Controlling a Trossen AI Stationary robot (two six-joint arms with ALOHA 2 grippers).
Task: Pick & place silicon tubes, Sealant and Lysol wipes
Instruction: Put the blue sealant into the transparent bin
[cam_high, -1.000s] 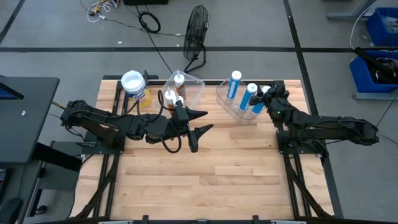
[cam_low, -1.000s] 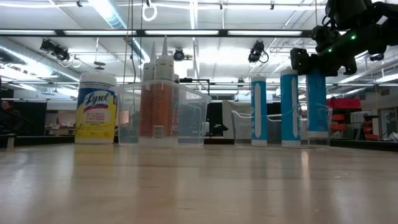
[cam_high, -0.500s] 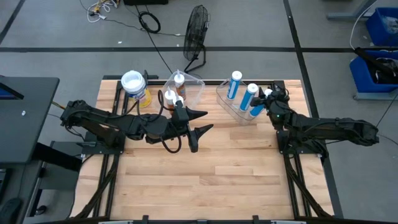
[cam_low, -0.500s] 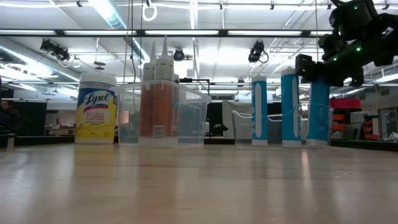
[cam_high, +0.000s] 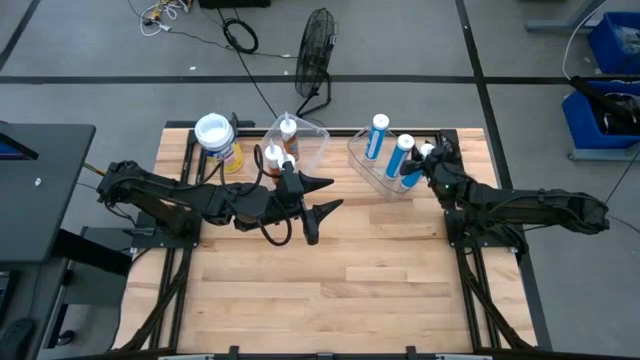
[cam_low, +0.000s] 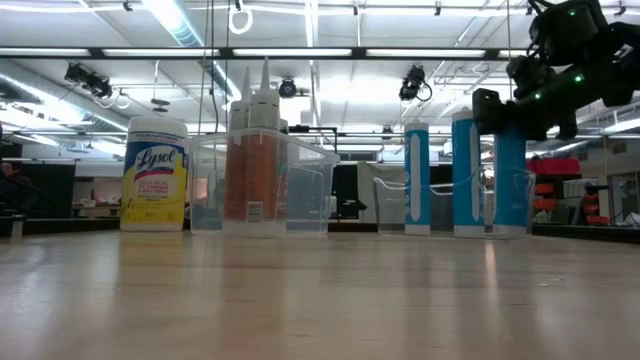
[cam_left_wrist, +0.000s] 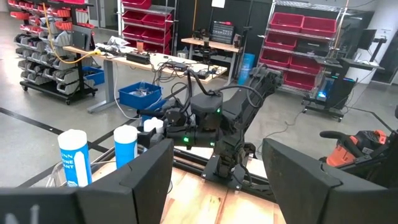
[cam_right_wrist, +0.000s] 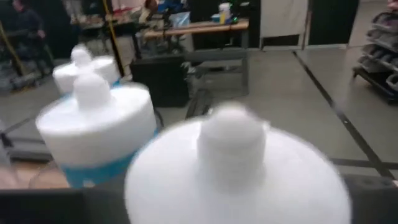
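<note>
The Lysol wipes (cam_high: 214, 135) (cam_low: 154, 175), a yellow canister with a white lid, stand at the table's far left. Beside them a clear bin (cam_high: 312, 140) holds three orange-brown tubes (cam_low: 255, 165) upright. A second clear bin (cam_high: 362, 160) at the far right holds three blue tubes with white caps. My right gripper (cam_high: 425, 165) (cam_low: 510, 108) is shut on the rightmost blue tube (cam_low: 510, 180). My left gripper (cam_high: 324, 200) (cam_left_wrist: 217, 180) hovers open over the table's middle, level, touching nothing. My right gripper holds the blue tube by its upper part (cam_low: 510, 135), just under the white cap (cam_right_wrist: 233, 174), with one finger on either side. The fingers come in about level from the table's right. The tube stands upright inside the bin, its lower end level with the other two tubes' bases.
The two other blue tubes (cam_high: 378, 135) (cam_high: 402, 152) stand close beside the held one. The near half of the wooden table (cam_high: 330, 290) is bare. Beyond the far edge, a fan (cam_high: 315, 50) and cables lie on the floor.
My right gripper has gone down with the blue tube, which stayed upright. The tube's lower end has sunk into the right bin until it is level with the other tubes' bases.
</note>
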